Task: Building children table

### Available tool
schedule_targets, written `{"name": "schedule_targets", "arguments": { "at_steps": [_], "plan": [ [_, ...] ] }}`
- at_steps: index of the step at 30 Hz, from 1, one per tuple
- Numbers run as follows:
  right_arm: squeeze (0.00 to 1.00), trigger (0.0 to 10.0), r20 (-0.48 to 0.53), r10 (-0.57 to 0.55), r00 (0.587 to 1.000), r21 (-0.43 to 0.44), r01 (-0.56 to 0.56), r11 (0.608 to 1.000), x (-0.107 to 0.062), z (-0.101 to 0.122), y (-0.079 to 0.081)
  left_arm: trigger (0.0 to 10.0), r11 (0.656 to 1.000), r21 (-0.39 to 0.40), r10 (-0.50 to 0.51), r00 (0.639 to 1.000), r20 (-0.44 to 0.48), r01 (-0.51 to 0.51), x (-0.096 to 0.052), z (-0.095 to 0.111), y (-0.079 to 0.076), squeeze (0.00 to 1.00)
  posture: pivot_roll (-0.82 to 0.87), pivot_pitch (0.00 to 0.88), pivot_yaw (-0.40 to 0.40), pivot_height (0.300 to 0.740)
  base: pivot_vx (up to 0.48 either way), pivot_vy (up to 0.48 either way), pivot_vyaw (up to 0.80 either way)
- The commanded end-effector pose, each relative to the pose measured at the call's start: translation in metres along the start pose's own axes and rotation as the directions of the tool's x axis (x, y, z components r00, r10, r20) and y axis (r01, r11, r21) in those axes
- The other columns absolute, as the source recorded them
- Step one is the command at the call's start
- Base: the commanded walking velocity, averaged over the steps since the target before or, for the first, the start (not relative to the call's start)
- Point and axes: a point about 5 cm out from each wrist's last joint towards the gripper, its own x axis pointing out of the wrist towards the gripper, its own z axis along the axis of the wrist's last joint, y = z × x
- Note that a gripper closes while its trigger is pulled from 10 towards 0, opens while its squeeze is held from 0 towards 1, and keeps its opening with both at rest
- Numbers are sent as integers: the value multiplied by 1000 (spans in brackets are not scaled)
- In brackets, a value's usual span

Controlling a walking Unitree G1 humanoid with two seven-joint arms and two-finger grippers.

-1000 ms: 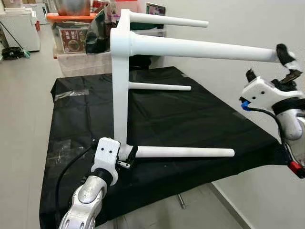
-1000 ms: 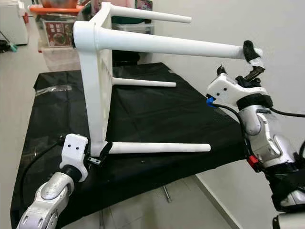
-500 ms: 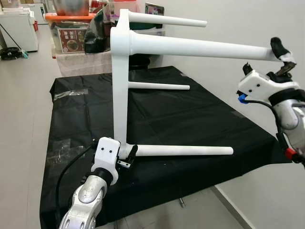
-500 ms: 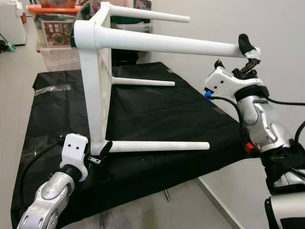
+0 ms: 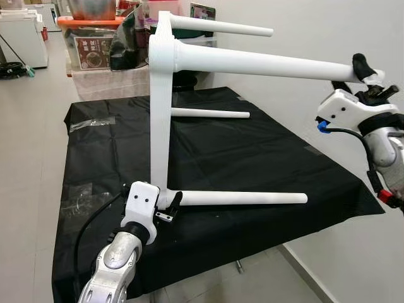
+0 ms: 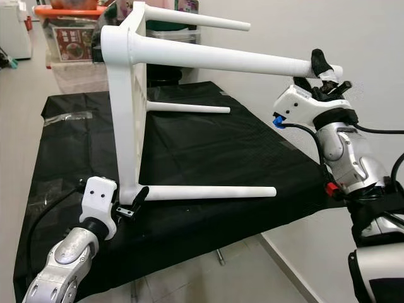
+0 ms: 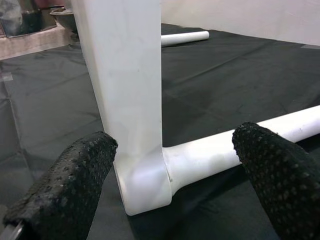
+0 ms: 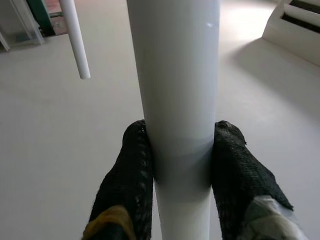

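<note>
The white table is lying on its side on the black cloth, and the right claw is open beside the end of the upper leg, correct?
Not quite. The right claw is shut on the upper leg, as the right wrist view shows. The white table does lie on its side on the black cloth.

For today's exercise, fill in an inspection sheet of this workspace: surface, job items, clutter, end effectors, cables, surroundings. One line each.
Surface: black cloth covering the work table.
Job items: white children's table on its side, four legs horizontal; lower near leg lies on the cloth.
Clutter: clear plastic wrap on the cloth's far left part.
End effectors: right end effector shut on the upper near leg near its tip; left end effector open, its fingers either side of the table's lower near corner.
Cables: black cable along the left arm; another at the right wrist.
Surroundings: storage boxes behind, tiled floor, white wall on the right.
</note>
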Motion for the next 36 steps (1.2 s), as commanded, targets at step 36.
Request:
{"name": "schedule_targets", "arguments": {
  "at_steps": [36],
  "plan": [
    [0,0,172,-65,983,152,38,988,12,44,-1,10000,994,82,-77,993,93,70,43,21,-3,0,26,0,-40,740,0,0,0]
  ]
}}
